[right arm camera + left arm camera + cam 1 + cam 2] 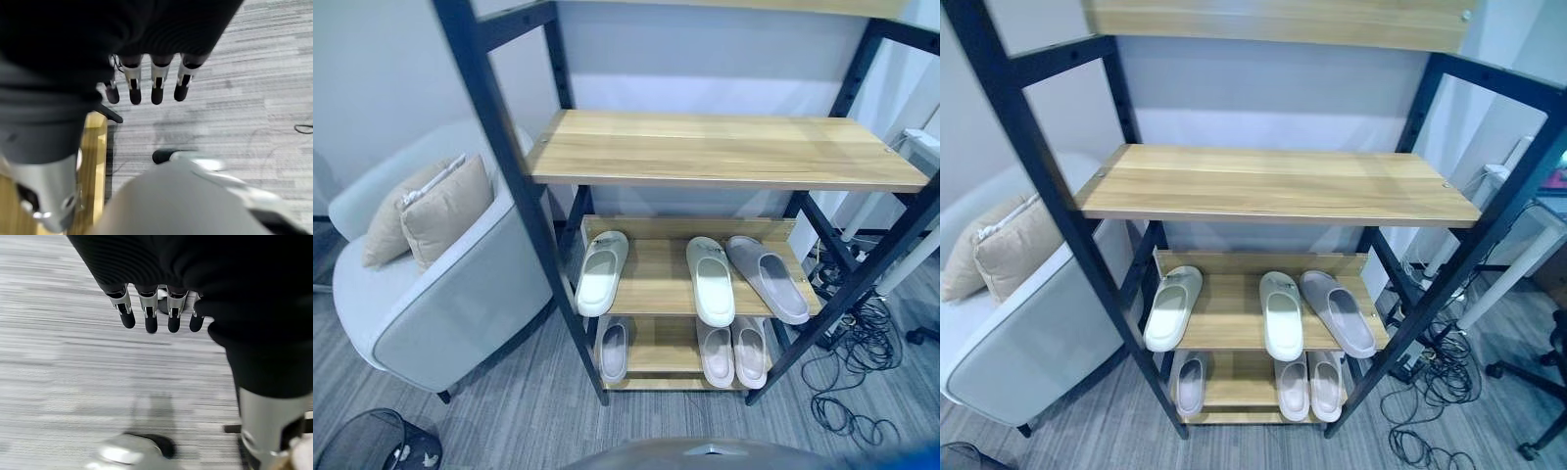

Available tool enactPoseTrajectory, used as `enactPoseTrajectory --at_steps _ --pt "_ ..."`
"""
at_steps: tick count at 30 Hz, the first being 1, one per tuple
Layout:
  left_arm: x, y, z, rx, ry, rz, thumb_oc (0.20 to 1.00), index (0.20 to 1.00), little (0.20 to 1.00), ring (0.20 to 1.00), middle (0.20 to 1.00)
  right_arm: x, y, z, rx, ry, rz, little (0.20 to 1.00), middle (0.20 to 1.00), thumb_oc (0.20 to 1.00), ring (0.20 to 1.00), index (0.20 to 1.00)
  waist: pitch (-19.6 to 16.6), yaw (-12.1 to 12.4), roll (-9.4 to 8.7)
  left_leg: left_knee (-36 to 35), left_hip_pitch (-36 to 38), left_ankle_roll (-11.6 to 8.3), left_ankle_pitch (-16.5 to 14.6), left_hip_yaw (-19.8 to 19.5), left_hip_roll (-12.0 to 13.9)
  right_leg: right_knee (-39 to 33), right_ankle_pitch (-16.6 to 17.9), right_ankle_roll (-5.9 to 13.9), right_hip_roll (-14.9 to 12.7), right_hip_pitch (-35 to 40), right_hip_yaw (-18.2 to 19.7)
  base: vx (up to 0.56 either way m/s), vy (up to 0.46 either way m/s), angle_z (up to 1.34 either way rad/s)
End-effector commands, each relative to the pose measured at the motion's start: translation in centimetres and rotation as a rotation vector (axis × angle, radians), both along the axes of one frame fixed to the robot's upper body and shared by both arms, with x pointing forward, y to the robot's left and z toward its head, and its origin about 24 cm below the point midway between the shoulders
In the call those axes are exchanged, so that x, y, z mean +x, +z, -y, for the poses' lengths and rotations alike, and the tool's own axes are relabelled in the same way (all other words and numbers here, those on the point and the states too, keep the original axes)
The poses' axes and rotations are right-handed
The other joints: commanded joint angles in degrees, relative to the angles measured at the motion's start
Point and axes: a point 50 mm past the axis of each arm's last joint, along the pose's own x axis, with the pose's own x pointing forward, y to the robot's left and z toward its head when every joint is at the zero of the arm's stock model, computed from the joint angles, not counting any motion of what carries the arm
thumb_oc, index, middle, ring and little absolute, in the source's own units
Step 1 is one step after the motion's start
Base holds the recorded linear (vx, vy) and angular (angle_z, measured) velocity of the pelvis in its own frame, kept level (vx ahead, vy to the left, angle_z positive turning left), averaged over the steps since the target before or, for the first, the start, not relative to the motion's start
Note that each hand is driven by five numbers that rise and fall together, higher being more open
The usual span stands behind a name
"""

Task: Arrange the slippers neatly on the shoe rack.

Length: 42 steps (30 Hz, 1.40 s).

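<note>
The black-framed shoe rack with pale wooden shelves (724, 152) stands ahead of both hands. On its middle shelf a white foam slipper (601, 272) lies alone at the left end, well apart from a second white foam slipper (711, 280) and a grey foam slipper (768, 278) that touch at the right end. All three lie lengthwise front to back, the grey one angled outward. Three more grey slippers (732, 352) sit on the bottom shelf.

The left hand (151, 308) and right hand (146, 81) hang over the grey striped carpet (58, 362) with fingers relaxed and straight, holding nothing. The lone white slipper probably suits the left hand, the angled grey one the right.
</note>
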Motion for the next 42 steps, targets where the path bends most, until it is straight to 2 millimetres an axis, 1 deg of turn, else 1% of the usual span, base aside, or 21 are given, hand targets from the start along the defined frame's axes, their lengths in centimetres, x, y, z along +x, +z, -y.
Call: enactPoseTrajectory --at_steps 1,3,5,10,12,13,14,15,16,18,19,20,21,23,27,29,31,33,37,39,42 --pt "2.1 -0.4 2.9 -0.061 -0.12 0.028 1.0 1.0 1.0 1.0 1.0 0.0 -0.2 -1.7 0.026 -0.008 0.015 1.0 1.0 1.0 1.0 1.0 -0.26 1.02 -1.78 3.75 -0.82 -0.97 -2.28 -3.45 1.64 1.19 0.05 -0.56 -1.96 3.02 -1.11 0.05 -0.181 0.15" --pt "2.5 -0.4 3.0 -0.063 -0.14 0.038 1.0 1.0 1.0 1.0 1.0 0.4 -0.2 -1.9 0.032 0.012 0.033 1.0 1.0 1.0 1.0 1.0 -0.41 1.13 -1.75 2.75 -0.42 -1.26 -1.64 -3.57 2.15 0.42 -0.03 -0.77 -1.5 3.68 -1.26 0.03 -0.101 0.01" --pt "3.0 -0.4 2.9 -0.062 -0.148 0.051 1.0 1.0 1.0 1.0 1.0 1.9 0.0 -2.6 0.058 0.051 0.087 1.0 1.0 1.0 1.0 1.0 -0.6 1.42 -1.69 1.7 -0.32 -1.48 -1.02 -3.86 2.49 -0.63 0.1 -0.85 -1.23 4.12 -1.74 0.01 -0.066 0.02" --pt "2.6 -0.3 2.4 -0.042 -0.138 0.042 1.0 1.0 1.0 1.0 1.0 4.1 0.3 -3.7 0.092 0.122 0.164 1.0 1.0 1.0 1.0 1.0 -0.97 2.23 -1.36 -0.49 0.66 -1.55 -0.12 -4.05 3.0 -0.65 -0.19 -0.51 -1.1 4.26 -2.21 0.03 -0.014 0.05" --pt "1.7 -0.3 2.1 -0.035 -0.137 -0.002 1.0 1.0 1.0 1.0 1.0 7.5 1.2 -6.0 0.154 0.281 0.267 1.0 1.0 1.0 1.0 1.0 -1.24 3.27 -0.8 -1.76 1.43 -1.24 0.38 -4.58 2.9 -0.65 -0.24 -0.07 -1.5 4.47 -2.59 0.06 0.045 0.03" --pt "1.7 -0.3 2.1 -0.035 -0.136 -0.002 1.0 1.0 1.0 1.0 1.0 7.5 1.2 -6.0 0.154 0.281 0.267 1.0 1.0 1.0 1.0 1.0 -1.24 3.25 -0.8 -1.77 1.44 -1.24 0.38 -4.59 2.9 -0.65 -0.25 -0.07 -1.5 4.48 -2.61 0.04 0.045 0.01" --pt "1.5 -0.3 2.1 -0.038 -0.143 -0.013 1.0 1.0 1.0 1.0 1.0 8.5 1.5 -7.0 0.185 0.333 0.297 1.0 1.0 1.0 1.0 1.0 -1.16 3.69 -0.74 -1.85 1.5 -1.14 0.4 -4.79 2.84 -0.65 -0.21 0.12 -1.66 4.44 -2.79 0.05 0.037 0.02" --pt "1.5 -0.3 1.7 -0.058 -0.175 -0.051 1.0 1.0 1.0 1.0 1.0 14.3 3.5 -5.6 0.186 0.36 0.369 1.0 1.0 1.0 1.0 1.0 -1.49 5.39 -0.97 -2.08 1.65 -1.09 0.62 -5.84 2.72 -0.65 -0.5 0.3 -1.96 4.91 -3.92 0.05 0.039 0.03" --pt "1.8 -0.3 1.7 -0.057 -0.195 -0.038 1.0 1.0 1.0 1.0 1.0 11.2 2.3 -5.9 0.204 0.373 0.311 1.0 1.0 1.0 1.0 1.0 -1.32 5.11 -0.98 -2.43 1.69 -0.93 0.72 -5.85 2.72 -0.65 -0.45 0.37 -1.95 4.78 -3.82 0.05 0.039 0.1" --pt "2.0 -0.4 2.8 -0.075 -0.197 -0.007 1.0 1.0 1.0 1.0 1.0 8.6 1.7 -7.6 0.245 0.459 0.312 1.0 1.0 1.0 1.0 1.0 -0.96 4.52 -0.37 -3.11 1.52 -0.71 1.18 -5.44 2.85 -0.65 -0.09 0.63 -2.04 4.07 -3.69 -0.02 0.058 0.38" --pt "2.0 -0.4 2.8 -0.075 -0.197 -0.007 1.0 1.0 1.0 1.0 1.0 8.6 1.7 -7.6 0.245 0.46 0.312 1.0 1.0 1.0 1.0 1.0 -1.02 4.48 -0.35 -3.12 1.5 -0.72 1.18 -5.45 2.86 -0.65 -0.09 0.63 -2.04 4.05 -3.7 -0.07 0.082 0.15" --pt "2.8 -0.5 3.5 -0.082 -0.206 0.013 1.0 1.0 1.0 1.0 1.0 8.9 1.9 -8.9 0.273 0.528 0.339 1.0 1.0 1.0 1.0 1.0 -0.62 4.42 -0.01 -3.35 1.13 -0.66 1.6 -5.57 2.77 -0.65 -0.01 0.71 -2.05 3.43 -3.53 -0.07 0.067 -0.19" --pt "3.1 -0.5 3.9 -0.08 -0.228 0.017 1.0 1.0 1.0 1.0 1.0 9.4 2.6 -11.3 0.357 0.641 0.372 1.0 1.0 1.0 1.0 1.0 -0.53 4.44 -0.03 -3.58 0.7 -0.54 1.82 -5.92 2.69 -0.65 -0.07 0.72 -2.12 3.13 -3.71 -0.07 0.066 -0.22" --pt "3.0 -0.5 3.8 -0.071 -0.235 0.008 1.0 1.0 1.0 1.0 1.0 10.0 3.9 -13.8 0.464 0.766 0.411 1.0 1.0 1.0 1.0 1.0 -0.56 4.47 -0.44 -3.66 0.95 -0.45 1.56 -5.83 2.8 -0.65 -0.32 0.78 -2.11 3.28 -3.65 0.01 -0.005 0.02" --pt "2.4 -0.4 3.4 -0.059 -0.244 -0.014 1.0 1.0 1.0 1.0 1.0 10.9 6.0 -16.3 0.569 0.911 0.446 1.0 1.0 1.0 1.0 1.0 -0.78 4.06 -0.9 -3.66 1.66 -0.37 1.11 -5.29 3.12 -0.65 -0.45 1.03 -2.02 3.58 -3.16 0.0 -0.003 0.01" --pt "2.2 -0.4 3.3 -0.058 -0.242 -0.02 1.0 1.0 1.0 1.0 1.0 11.6 6.9 -16.8 0.603 0.934 0.484 1.0 1.0 1.0 1.0 1.0 -0.89 3.96 -0.96 -3.66 1.91 -0.36 0.97 -5.04 3.2 -0.65 -0.46 1.06 -1.98 3.59 -2.89 0.01 0.013 -0.05" --pt "2.0 -0.4 3.4 -0.053 -0.26 -0.028 1.0 1.0 1.0 1.0 1.0 12.7 8.9 -17.9 0.68 1.007 0.555 1.0 1.0 1.0 1.0 1.0 -1.02 3.94 -1.0 -3.66 2.09 -0.35 0.79 -4.72 3.31 -0.65 -0.46 1.06 -2.01 3.6 -2.65 0.01 0.025 -0.1" --pt "1.8 -0.5 3.8 -0.06 -0.268 -0.031 1.0 1.0 1.0 1.0 1.0 14.1 11.5 -18.6 0.722 1.049 0.687 1.0 1.0 1.0 1.0 1.0 -1.23 3.59 -0.87 -3.66 2.46 -0.44 0.57 -4.3 3.53 -0.65 -0.56 1.09 -1.97 3.59 -2.33 0.02 0.031 -0.16" --pt "1.2 -0.6 4.4 -0.096 -0.267 -0.058 1.0 1.0 1.0 1.0 1.0 14.9 14.1 -18.6 0.829 0.969 0.848 1.0 1.0 1.0 1.0 1.0 -1.57 2.78 -0.67 -3.66 2.43 -0.51 0.58 -3.91 3.64 -0.65 -0.58 1.13 -1.86 3.55 -1.92 0.0 0.006 -0.02" --pt "1.0 -0.7 4.8 -0.114 -0.291 -0.067 1.0 1.0 1.0 1.0 1.0 15.6 15.4 -18.1 0.859 0.912 0.937 1.0 1.0 1.0 1.0 1.0 -1.8 2.32 -0.52 -3.66 2.33 -0.5 0.54 -3.84 3.61 -0.65 -0.56 1.2 -1.86 3.49 -1.9 0.0 0.016 -0.01" --pt "0.6 -0.7 5.6 -0.134 -0.312 -0.065 1.0 1.0 1.0 1.0 1.0 17.9 19.0 -15.7 0.773 0.787 1.199 1.0 1.0 1.0 1.0 1.0 -2.34 1.44 -0.36 -3.66 2.03 -0.51 0.49 -3.68 3.61 -0.65 -0.56 1.15 -1.9 3.17 -1.81 0.0 0.0 0.0"
